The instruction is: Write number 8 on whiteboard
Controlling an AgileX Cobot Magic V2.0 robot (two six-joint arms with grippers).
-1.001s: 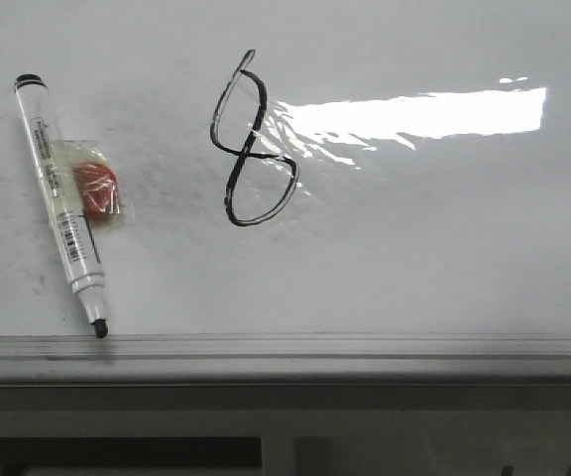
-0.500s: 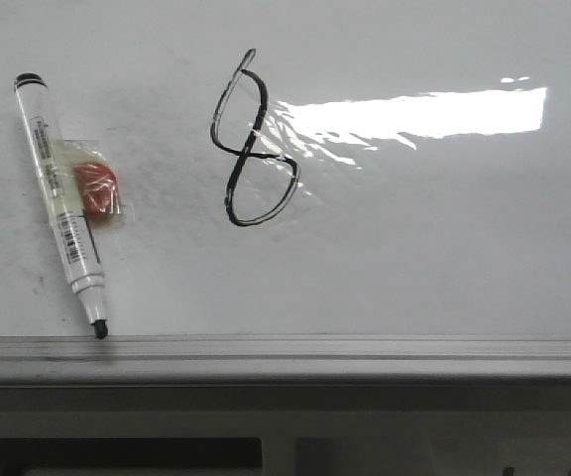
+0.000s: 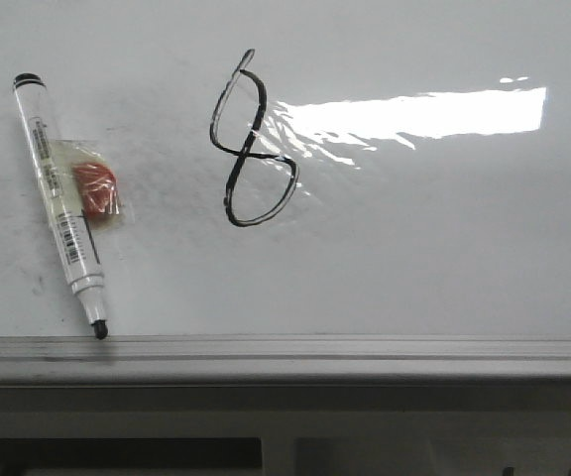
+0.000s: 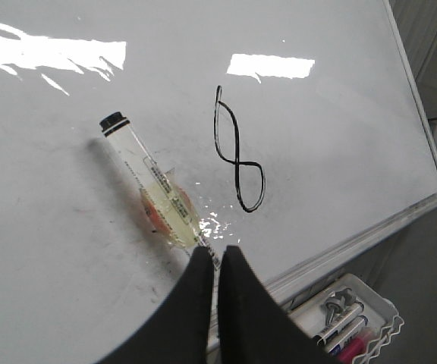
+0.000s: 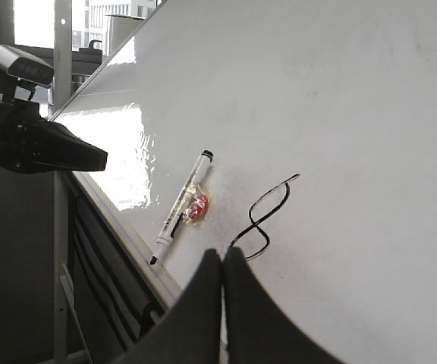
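The number 8 [image 3: 249,154] is drawn in thin black line on the whiteboard [image 3: 414,248], left of the glare. It also shows in the left wrist view [image 4: 237,158] and the right wrist view [image 5: 258,221]. A white marker [image 3: 64,208] lies slanted on the board left of the 8, its uncapped black tip at the rail. Clear tape with a red piece [image 3: 95,188] is stuck to it. My left gripper [image 4: 218,250] is shut and empty, held off the board above the marker's tip end. My right gripper [image 5: 223,252] is shut and empty, off the board near the 8. Neither shows in the front view.
A grey metal rail [image 3: 365,347] runs along the board's near edge. A white tray [image 4: 381,307] with several spare markers hangs below the rail. A dark arm part with a camera [image 5: 36,148] stands beside the board in the right wrist view.
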